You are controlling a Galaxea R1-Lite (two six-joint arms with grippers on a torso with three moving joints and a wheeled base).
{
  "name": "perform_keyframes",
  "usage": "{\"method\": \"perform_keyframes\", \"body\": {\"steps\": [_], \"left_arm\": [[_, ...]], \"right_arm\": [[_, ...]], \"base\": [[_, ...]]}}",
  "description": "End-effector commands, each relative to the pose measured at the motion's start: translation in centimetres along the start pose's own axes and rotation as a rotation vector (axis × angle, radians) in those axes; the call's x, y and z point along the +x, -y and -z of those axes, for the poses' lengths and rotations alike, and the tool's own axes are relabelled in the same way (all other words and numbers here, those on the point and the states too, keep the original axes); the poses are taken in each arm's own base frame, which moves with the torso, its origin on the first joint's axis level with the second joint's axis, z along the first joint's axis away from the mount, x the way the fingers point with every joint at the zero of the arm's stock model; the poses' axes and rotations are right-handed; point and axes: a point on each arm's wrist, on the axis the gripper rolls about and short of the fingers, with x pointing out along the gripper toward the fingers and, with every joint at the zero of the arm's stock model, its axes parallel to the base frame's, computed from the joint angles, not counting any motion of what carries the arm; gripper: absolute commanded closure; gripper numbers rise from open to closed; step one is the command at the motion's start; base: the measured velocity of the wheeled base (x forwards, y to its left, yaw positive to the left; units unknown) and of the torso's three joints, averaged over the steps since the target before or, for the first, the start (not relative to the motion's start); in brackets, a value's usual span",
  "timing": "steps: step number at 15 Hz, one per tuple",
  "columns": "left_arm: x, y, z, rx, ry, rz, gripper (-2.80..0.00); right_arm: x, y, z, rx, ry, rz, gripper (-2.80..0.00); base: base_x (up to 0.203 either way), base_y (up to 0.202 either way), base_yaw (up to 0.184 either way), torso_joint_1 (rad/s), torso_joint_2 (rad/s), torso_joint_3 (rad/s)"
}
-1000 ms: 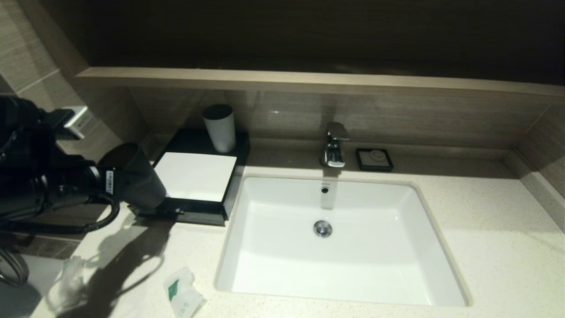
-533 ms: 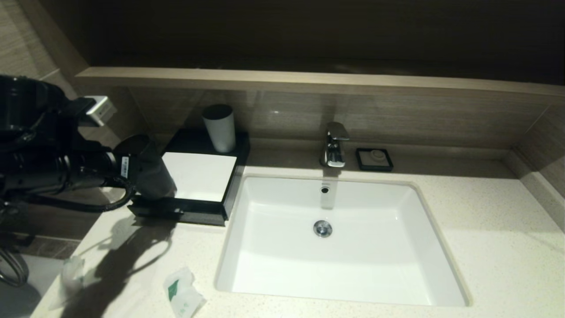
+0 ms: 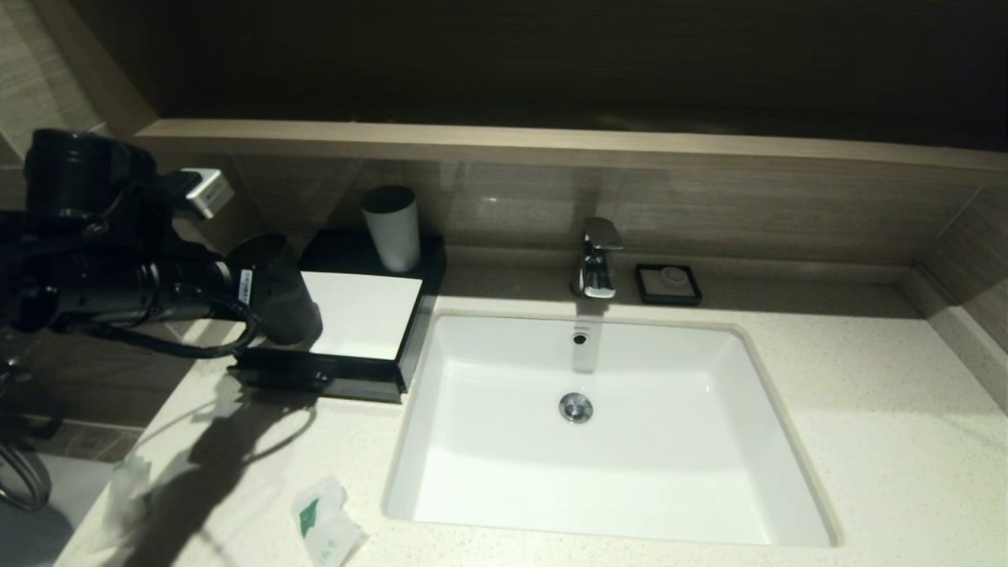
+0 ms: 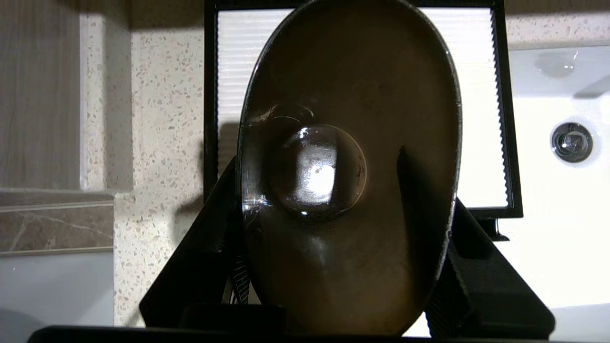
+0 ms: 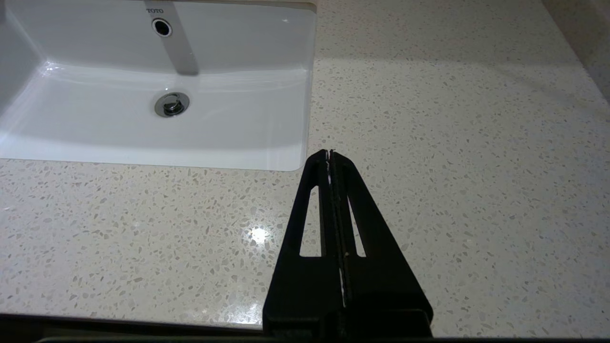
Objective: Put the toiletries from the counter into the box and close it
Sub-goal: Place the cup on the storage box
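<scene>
Left gripper, fingers clamped on a dark cup, holds it above the black box with its white lid, presumably for placing; wrist view alone shows the cup's glassy bottom; right gripper idles, fingers pressed together, over the counter.

We are at a bathroom vanity, likely a hotel's: a white basin sunk in a speckled stone tabletop, a chrome faucet behind it, a soap dish beside that, and a guest tumbler far left.
</scene>
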Motion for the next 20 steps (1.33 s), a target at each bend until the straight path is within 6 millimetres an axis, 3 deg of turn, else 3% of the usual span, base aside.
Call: {"method": "perform_keyframes", "body": {"steps": [1, 20], "left_arm": [[0.2, 0.0, -0.5, -0.001, -0.009, 0.001, 0.00], [3.0, -0.2, -1.2, 0.013, -0.051, 0.008, 0.00]], "right_arm": [[0.0, 0.0, 0.0, 0.000, -0.001, 0.000, 0.00], [0.0, 0.0, 0.0, 0.000, -0.001, -0.001, 0.00]], "base": [[0.000, 0.000, 0.000, 0.000, 0.00, 0.000], [0.000, 0.000, 0.000, 0.000, 0.00, 0.000]]}}
